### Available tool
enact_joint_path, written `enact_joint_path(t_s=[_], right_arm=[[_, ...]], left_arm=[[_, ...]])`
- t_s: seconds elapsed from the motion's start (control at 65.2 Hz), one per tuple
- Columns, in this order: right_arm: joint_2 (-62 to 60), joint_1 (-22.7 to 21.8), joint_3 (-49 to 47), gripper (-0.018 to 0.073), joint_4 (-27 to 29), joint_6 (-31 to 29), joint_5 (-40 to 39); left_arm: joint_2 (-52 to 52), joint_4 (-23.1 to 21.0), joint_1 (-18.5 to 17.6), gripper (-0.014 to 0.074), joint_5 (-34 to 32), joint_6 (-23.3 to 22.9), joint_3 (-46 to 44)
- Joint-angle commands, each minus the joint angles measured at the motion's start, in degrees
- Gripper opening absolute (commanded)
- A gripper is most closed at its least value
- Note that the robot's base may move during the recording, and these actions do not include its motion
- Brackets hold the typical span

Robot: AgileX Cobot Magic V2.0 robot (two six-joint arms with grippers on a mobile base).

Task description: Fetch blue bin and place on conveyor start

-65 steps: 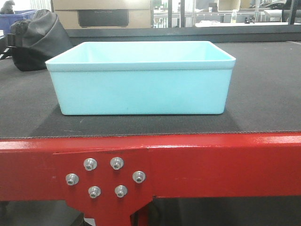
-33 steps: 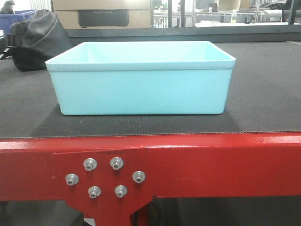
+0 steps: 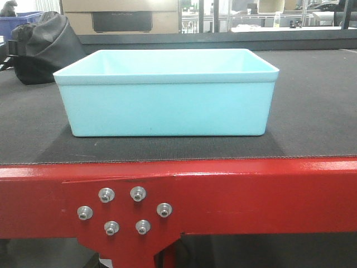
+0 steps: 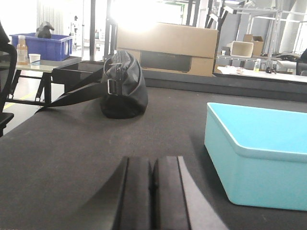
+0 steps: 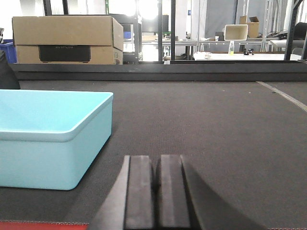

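- Front-facing view: pale aqua blue bin upright on the dark grey belt of the conveyor start, near its front edge, just behind the glossy red frame with six silver bolts.
- Black bag at far left on the belt, apart from the bin.
- Left wrist view: left gripper pressed closed, holding nothing, low over the belt, bin to its right, clear of it.
- Right wrist view: right gripper likewise closed and empty, bin to its left, not touching.
- Cardboard box beyond the belt's far side.
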Motion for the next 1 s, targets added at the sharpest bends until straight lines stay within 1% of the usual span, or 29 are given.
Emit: enact_joint_path(t_s=[0.0, 0.077, 0.107, 0.982], right_arm=[[-0.17, 0.13, 0.01, -0.0163, -0.46, 0.14, -1.29], [-0.17, 0.13, 0.01, -0.0163, -0.46, 0.14, -1.29], [-0.17, 0.13, 0.01, -0.0163, -0.46, 0.14, -1.29], [-0.17, 0.13, 0.01, -0.0163, -0.46, 0.14, -1.29]], left_arm=[[-0.33, 0.18, -0.44, -0.0111, -1.26, 0.73, -0.09], [-0.33, 0.18, -0.44, -0.0111, -1.23, 3.76, -0.09], [-0.33, 0.18, -0.44, -0.0111, -1.35, 4.00, -0.09], [-0.33, 0.30, -0.44, -0.0111, -1.48, 4.11, -0.09]])
